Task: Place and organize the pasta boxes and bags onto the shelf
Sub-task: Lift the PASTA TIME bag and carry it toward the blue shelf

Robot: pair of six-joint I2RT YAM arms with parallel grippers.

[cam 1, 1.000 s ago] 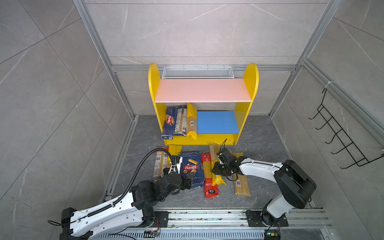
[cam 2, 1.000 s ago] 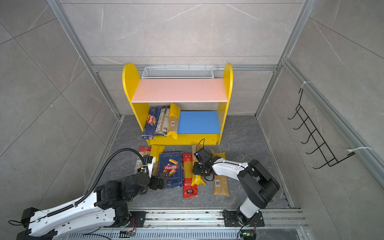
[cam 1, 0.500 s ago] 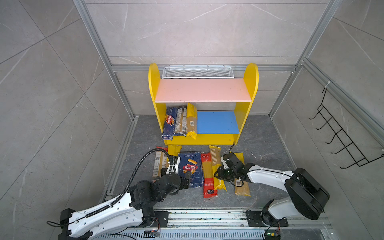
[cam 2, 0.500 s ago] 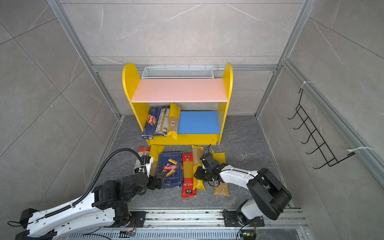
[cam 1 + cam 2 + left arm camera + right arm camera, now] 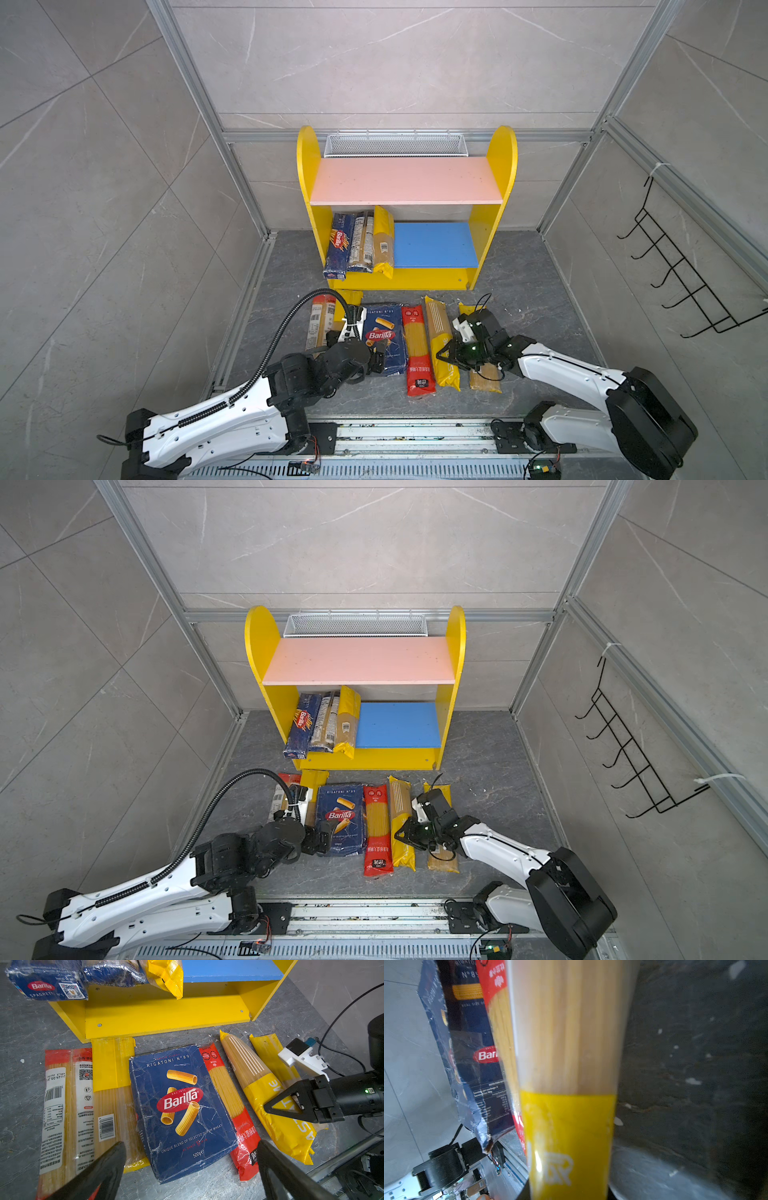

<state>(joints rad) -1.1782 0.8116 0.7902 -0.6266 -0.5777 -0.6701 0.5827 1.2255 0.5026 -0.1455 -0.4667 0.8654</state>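
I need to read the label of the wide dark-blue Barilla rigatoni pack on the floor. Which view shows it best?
The left wrist view: the dark-blue Barilla rigatoni pack shows whole, face up, print legible. Both top views show it small; the right wrist view only a slanted strip.

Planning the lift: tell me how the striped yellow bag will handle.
The striped bag is long and packed with straight strands, so probably stiff lengthwise yet brittle if bent. Its glossy film looks slippery. The right gripper is shut off-centre on it, so the far end may dip.
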